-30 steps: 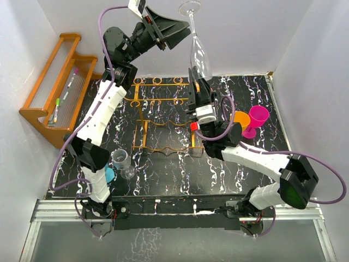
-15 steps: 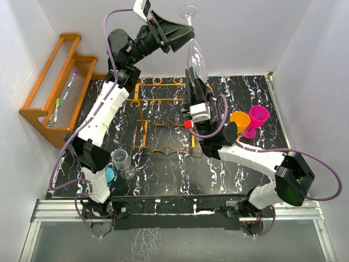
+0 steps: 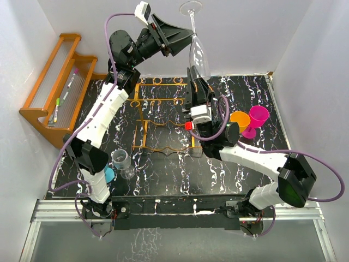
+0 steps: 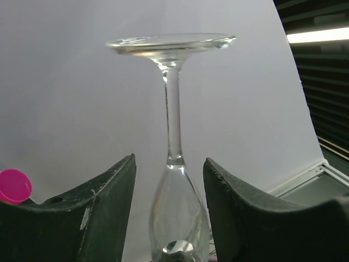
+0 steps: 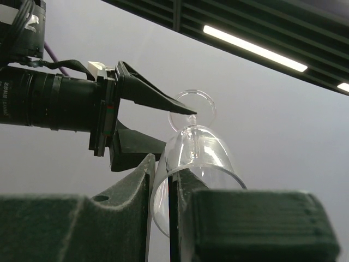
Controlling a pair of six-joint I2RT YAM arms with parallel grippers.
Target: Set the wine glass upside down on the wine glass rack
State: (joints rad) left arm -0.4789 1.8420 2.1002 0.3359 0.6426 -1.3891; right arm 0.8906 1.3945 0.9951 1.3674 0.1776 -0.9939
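A clear wine glass point(image 3: 200, 54) hangs upside down high above the table, foot point(image 3: 191, 7) uppermost. My right gripper point(image 3: 196, 83) is shut on the bowl's rim; in the right wrist view its fingers point(image 5: 146, 180) pinch the glass wall point(image 5: 202, 153). My left gripper point(image 3: 189, 36) is open and straddles the top of the bowl. In the left wrist view the glass point(image 4: 174, 207) stands between the fingers point(image 4: 112, 185) with a gap on each side. The orange-gold wine glass rack point(image 3: 158, 103) stands on the table below, to the left of the right gripper.
A brown wooden stepped rack point(image 3: 54, 90) with pens leans at the left wall. An orange cup point(image 3: 240, 119) and a pink goblet point(image 3: 258, 118) stand at the right. A small clear glass point(image 3: 122, 161) and a blue object point(image 3: 109, 174) sit near the left arm.
The glass dipped slightly left and came back up. The left gripper's jaws narrowed a little and are still closing around the glass. The right gripper kept its hold.
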